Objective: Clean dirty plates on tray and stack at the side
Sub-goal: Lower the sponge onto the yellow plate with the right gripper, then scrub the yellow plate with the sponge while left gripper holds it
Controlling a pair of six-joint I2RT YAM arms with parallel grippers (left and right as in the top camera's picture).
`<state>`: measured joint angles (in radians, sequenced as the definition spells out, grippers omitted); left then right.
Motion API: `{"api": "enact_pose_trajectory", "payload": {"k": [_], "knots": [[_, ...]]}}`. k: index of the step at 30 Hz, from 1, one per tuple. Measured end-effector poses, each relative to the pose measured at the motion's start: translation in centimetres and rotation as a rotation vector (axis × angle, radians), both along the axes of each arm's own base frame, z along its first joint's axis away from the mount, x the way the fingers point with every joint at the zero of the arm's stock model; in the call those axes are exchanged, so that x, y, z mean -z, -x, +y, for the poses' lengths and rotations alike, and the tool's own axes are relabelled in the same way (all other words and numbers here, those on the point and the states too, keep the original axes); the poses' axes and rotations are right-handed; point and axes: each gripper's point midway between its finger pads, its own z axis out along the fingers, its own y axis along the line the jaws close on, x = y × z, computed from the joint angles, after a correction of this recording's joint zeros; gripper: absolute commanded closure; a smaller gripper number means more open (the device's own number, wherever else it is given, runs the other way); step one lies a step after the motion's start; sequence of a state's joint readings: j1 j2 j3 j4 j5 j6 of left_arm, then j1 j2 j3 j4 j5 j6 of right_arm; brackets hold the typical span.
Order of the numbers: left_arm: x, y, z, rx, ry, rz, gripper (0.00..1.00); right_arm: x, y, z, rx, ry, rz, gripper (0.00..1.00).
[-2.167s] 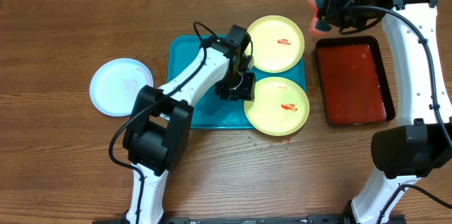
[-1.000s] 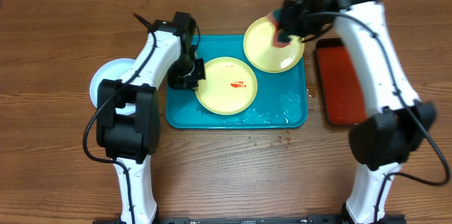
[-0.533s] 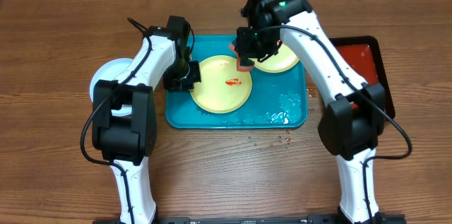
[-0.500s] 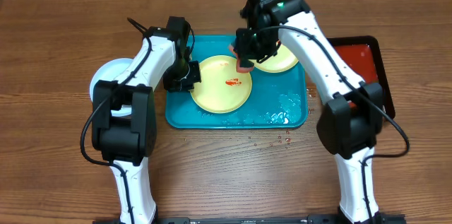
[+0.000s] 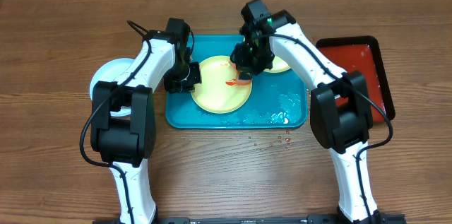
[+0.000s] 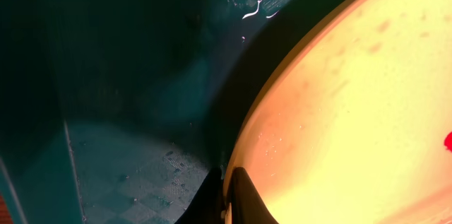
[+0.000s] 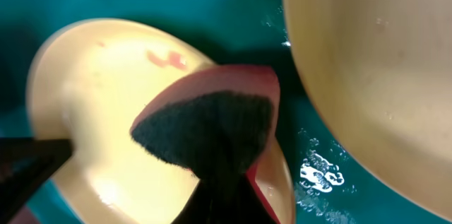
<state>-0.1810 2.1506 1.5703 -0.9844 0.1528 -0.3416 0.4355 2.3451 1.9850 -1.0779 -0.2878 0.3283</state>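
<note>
While the left gripper (image 5: 185,78) is pinched tight on the left rim of a round yellow-green plastic plate (image 5: 220,93), the right gripper (image 5: 245,70) is clamped on a red sponge (image 7: 212,128) with a black scouring face. The sponge is held over that plate's right side, close to the small red smear (image 5: 231,81) near its centre. The sponge seems to hang just over the plate, though neither view settles whether they touch.

This plate lies in the left half of the large teal-blue rectangular plastic tray (image 5: 296,114), whose floor is wet with droplets toward its near right corner. A second yellow-green plate (image 5: 284,65) sits in the tray's far right corner, mostly hidden beneath the right arm.

A pale blue-white round plate (image 5: 104,83) rests on the wooden table (image 5: 56,167) just left of the tray, partly covered by the left arm. A smaller dark red tray with a black rim (image 5: 360,68) lies on the table to the right, apart from the teal one.
</note>
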Motion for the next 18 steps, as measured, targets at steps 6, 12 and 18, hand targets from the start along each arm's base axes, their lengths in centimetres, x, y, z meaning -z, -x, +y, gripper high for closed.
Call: {"api": "enact_pose_trajectory", "payload": {"k": [6, 12, 18], "knots": [[0.0, 0.0, 0.0, 0.000, 0.000, 0.002, 0.96, 2.8, 0.5, 0.1, 0.047, -0.015, 0.028, 0.96], [0.0, 0.1, 0.0, 0.000, 0.000, 0.002, 0.96, 3.1, 0.4, 0.8, 0.100, -0.109, 0.033, 0.96], [0.0, 0.1, 0.0, 0.000, 0.004, 0.003, 0.96, 2.9, 0.5, 3.0, 0.110, -0.200, 0.038, 0.96]]}}
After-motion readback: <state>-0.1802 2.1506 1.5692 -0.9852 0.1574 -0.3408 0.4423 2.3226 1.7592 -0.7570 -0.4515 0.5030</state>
